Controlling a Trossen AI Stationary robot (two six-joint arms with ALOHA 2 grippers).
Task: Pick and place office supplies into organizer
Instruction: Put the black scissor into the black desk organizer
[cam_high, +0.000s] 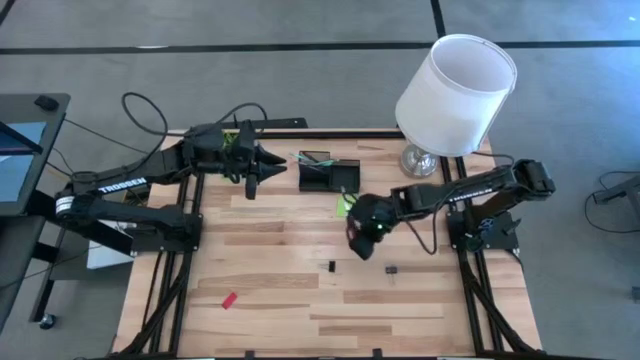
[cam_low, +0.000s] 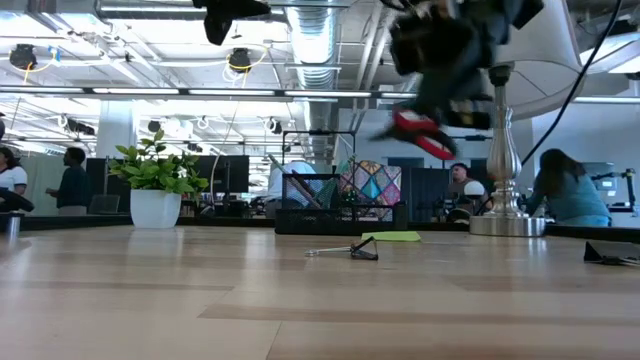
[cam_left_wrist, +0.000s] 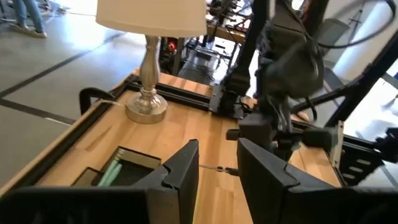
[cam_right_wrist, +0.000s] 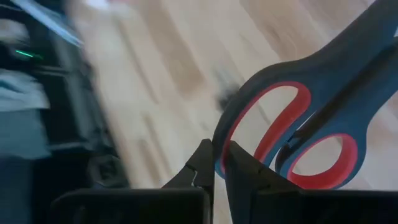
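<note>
A small red eraser (cam_high: 229, 300) lies alone near the front left of the wooden table (cam_high: 290, 310). The left arm is stretched across the back left of the table, and the left gripper (cam_high: 251, 185) hangs just to the left of the organizer (cam_high: 328, 172); in its wrist view its two dark fingers (cam_left_wrist: 184, 171) stand apart with nothing between them. The organizer is a black tray at the back centre of the table, and a green pen (cam_left_wrist: 109, 172) can be seen inside it. A lime-green sticky-note pad (cam_high: 345, 205) lies flat on the wood just in front of the organizer, close to the right arm's wrist. A tiny black clip (cam_high: 331, 266) rests on the table in front of the pad, and a second black clip (cam_high: 391, 270) lies a little further right, both well apart from the organizer.

The right gripper (cam_high: 360, 245) hangs above the middle of the table, raised clear of the surface in the low view, with the red-handled scissors (cam_right_wrist: 298, 134) in its grasp. In the right wrist view the jaws are pinched nearly together on the rim of one grey-and-red handle loop, and in the low view the red loop (cam_low: 420, 132) shows beneath the gripper in the air. A lamp with a white shade (cam_high: 455, 95) stands at the back right corner of the table. A potted green plant (cam_low: 157, 188) appears at the table's far edge in the low view, with people in the room beyond
</note>
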